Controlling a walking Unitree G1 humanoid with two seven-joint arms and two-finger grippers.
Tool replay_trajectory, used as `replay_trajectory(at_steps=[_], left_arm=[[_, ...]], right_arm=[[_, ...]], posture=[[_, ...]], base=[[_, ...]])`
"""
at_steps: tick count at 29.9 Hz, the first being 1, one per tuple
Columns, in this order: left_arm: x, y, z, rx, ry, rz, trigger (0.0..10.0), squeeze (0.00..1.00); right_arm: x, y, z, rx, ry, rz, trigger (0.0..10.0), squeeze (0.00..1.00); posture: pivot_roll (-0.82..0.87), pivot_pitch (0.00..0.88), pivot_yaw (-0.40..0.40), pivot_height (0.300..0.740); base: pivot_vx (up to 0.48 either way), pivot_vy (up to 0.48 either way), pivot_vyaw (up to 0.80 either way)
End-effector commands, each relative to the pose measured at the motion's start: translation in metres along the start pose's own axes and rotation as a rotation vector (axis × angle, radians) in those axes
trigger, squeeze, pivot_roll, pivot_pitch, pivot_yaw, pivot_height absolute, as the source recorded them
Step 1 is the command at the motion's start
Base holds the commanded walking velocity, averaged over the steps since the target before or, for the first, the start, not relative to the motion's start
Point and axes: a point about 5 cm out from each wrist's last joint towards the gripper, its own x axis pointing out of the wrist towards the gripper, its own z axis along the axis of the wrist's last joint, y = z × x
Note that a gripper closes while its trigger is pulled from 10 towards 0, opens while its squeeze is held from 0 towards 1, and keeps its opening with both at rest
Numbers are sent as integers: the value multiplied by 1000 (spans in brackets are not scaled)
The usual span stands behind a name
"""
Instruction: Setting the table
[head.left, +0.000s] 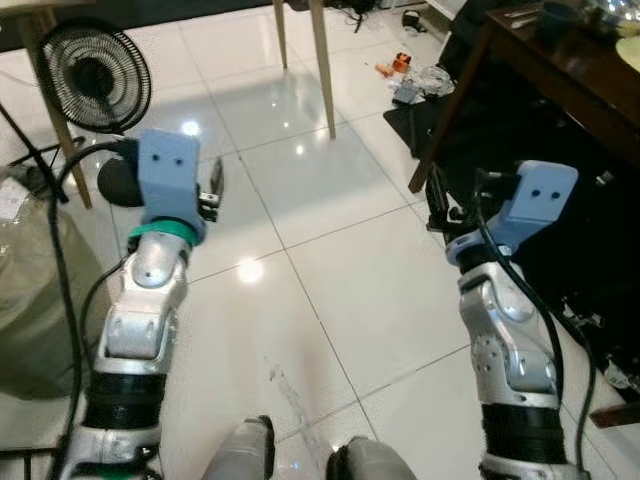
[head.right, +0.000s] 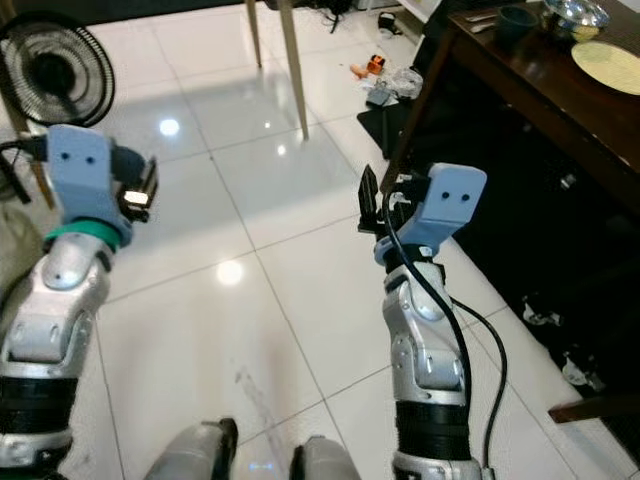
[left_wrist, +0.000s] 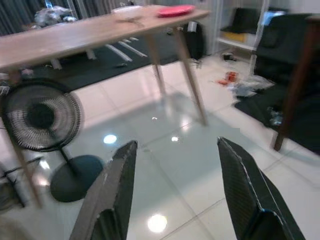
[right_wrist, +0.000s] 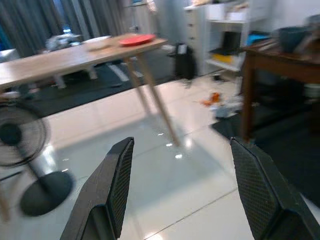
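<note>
The robot is standing on a glossy white tiled floor (head.left: 330, 250), holding both arms raised in front of it. The left hand (left_wrist: 175, 190) is hanging open and empty, its two black fingers spread wide. The right hand (right_wrist: 180, 192) is likewise open and gripping nothing. Ahead, a long pale wooden bench (left_wrist: 75, 37) is carrying a flat red plate (left_wrist: 175, 10) near its far end, with a white dish (left_wrist: 126, 9) just beside it. On the robot's right, a dark wooden bench (head.right: 560, 95) is holding a round pale plate (head.right: 608, 66), lying flat, a dark cup (head.right: 518, 20) and a metal bowl (head.right: 575, 14). A black standing fan (head.left: 95, 75) is sitting on the floor to the left.
</note>
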Motion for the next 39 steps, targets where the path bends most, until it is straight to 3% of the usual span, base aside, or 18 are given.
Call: replay_trajectory(at_steps=[1, 11, 39], left_arm=[[-1, 5, -6, 19, 23, 14, 10000, 0], [1, 2, -6, 18, 21, 6, 10000, 0], [2, 2, -5, 22, 13, 4, 10000, 0]], right_arm=[[0, -1, 0, 4, -4, -12, 10000, 0], [2, -10, 2, 24, -9, -74, 10000, 0], [4, -12, 2, 36, -12, -95, 10000, 0]], posture=[[63, 42, 5, 740], [62, 43, 5, 740], [69, 37, 6, 740]], base=[[461, 0, 0], [458, 0, 0], [461, 0, 0]])
